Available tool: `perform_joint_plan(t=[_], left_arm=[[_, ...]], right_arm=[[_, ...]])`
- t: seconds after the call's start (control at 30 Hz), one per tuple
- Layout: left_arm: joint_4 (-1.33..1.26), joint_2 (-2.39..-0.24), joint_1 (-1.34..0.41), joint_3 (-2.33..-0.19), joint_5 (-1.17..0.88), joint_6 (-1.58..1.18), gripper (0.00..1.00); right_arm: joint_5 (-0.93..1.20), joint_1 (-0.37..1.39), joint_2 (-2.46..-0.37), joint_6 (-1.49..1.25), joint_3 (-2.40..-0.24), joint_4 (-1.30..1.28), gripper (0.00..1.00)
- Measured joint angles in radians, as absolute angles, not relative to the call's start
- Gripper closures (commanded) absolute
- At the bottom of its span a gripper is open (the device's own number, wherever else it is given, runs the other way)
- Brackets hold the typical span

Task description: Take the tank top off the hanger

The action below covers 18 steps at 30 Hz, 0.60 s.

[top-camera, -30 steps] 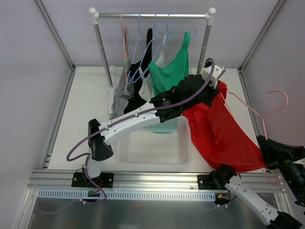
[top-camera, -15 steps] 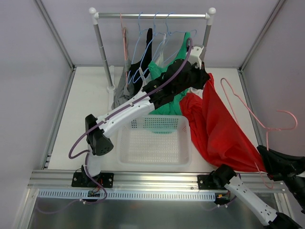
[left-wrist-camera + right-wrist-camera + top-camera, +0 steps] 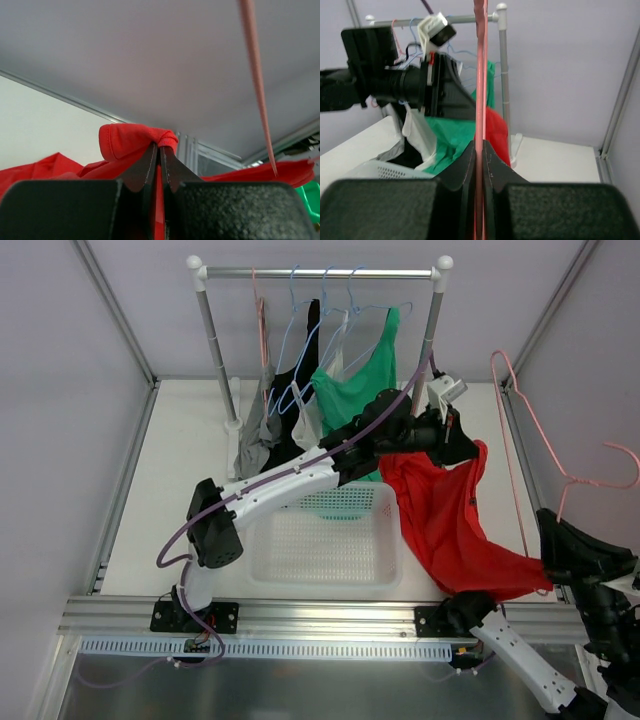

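Observation:
The red tank top (image 3: 445,525) hangs bunched between the two arms, right of the basket. My left gripper (image 3: 462,437) is shut on a rolled edge of it (image 3: 131,141), with cloth pinched between the fingertips (image 3: 161,148). The thin pink hanger (image 3: 512,445) stands steeply at the right, with its hook (image 3: 612,472) out toward the wall. My right gripper (image 3: 552,530) is shut on the hanger's wire (image 3: 480,75). The top's lower corner reaches that gripper; whether it still hangs on the wire I cannot tell. The hanger also crosses the left wrist view (image 3: 256,70).
A white mesh basket (image 3: 320,552) sits on the table under the left arm. Behind it stands a clothes rail (image 3: 320,272) with several hangers carrying green (image 3: 360,390), black, white and grey garments. The rail's right post (image 3: 431,330) is close to the left gripper.
The left gripper swung back toward the rail, then right and nearer, taking the red cloth along. The right gripper tipped the pink hanger upward and further right, away from the top.

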<state>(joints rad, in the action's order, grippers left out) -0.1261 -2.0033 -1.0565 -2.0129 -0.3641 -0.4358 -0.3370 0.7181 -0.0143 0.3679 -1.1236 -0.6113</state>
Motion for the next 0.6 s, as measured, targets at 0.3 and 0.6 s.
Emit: perform_joint_plan(t=[0.3,0.6], left_arm=[[-0.192,-2.003,-1.087,-1.911,-0.445,-0.474,1.0],[-0.068,-2.003,-1.065,-1.909,-0.199,-0.51,1.0]], right_arm=[[-0.447,0.718,-0.208,0.558,-0.994,-0.086,1.0],[-0.572,0.718,-0.479,0.728,-1.12,0.089,1.0]])
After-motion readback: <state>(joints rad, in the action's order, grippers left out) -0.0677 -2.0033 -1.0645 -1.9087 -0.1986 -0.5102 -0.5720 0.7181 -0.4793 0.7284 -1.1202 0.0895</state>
